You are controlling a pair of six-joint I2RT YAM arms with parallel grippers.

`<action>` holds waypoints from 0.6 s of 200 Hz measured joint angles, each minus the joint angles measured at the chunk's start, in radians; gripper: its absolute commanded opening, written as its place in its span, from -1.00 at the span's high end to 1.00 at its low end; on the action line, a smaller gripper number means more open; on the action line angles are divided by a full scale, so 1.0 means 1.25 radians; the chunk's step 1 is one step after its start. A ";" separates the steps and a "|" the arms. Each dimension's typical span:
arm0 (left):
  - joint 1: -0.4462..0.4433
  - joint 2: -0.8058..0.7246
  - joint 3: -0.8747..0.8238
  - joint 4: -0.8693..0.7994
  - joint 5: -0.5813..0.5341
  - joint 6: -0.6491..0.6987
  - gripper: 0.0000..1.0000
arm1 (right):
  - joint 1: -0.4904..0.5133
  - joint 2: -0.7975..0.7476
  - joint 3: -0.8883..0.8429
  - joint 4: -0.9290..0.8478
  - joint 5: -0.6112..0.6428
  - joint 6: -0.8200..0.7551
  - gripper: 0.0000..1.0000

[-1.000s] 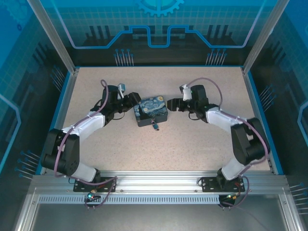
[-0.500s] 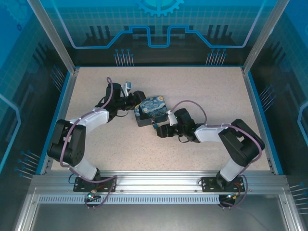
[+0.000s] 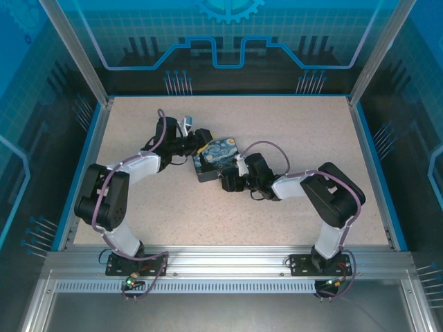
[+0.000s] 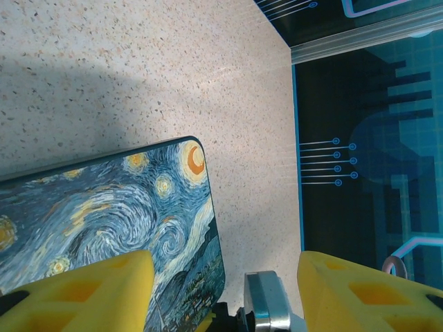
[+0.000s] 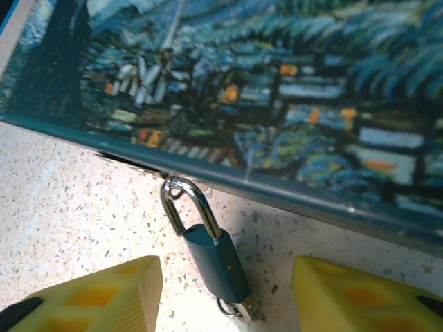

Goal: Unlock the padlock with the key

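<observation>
I am holding my right gripper (image 5: 223,277) with its yellow fingers (image 5: 104,290) half open and nothing gripped between them. The padlock (image 5: 211,252) is lying in that gap, touching neither pad. Its bluish body is resting on the speckled table (image 5: 69,194), and its thin shackle (image 5: 181,200) is hooked through a fitting at the lower edge of the painted box (image 5: 291,90). At the body's lower end a small metal loop (image 5: 232,309) is peeking out. It may belong to the key, but I cannot tell.

I am judging the padlock to be light, hard and smooth, so it is likely to swivel on the shackle or skid across the table if I nudge it off centre. The flat sides of the body look like the place to pinch, squarely and low. The shackle is thin and rounded and would probably roll out of my pads.

From above, my right gripper (image 3: 227,181) is sitting at the near edge of the box (image 3: 216,158). My left gripper (image 3: 201,142) is at the box's far left corner. In its wrist view, the left gripper (image 4: 225,270) is also half open, with one finger (image 4: 83,290) over the swirled lid (image 4: 104,207), and it is gripping nothing.
</observation>
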 measured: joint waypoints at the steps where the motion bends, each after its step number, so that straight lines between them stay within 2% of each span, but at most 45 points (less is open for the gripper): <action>1: 0.000 0.000 0.000 0.000 0.000 0.000 -0.16 | 0.000 0.001 0.000 0.000 0.000 0.000 0.03; 78: 0.000 0.018 0.000 0.002 0.000 0.000 -0.15 | 0.001 0.017 0.001 0.012 -0.018 -0.002 0.17; 120: 0.000 0.023 0.000 0.002 0.000 0.000 -0.15 | 0.001 0.020 0.001 0.014 -0.021 -0.004 0.36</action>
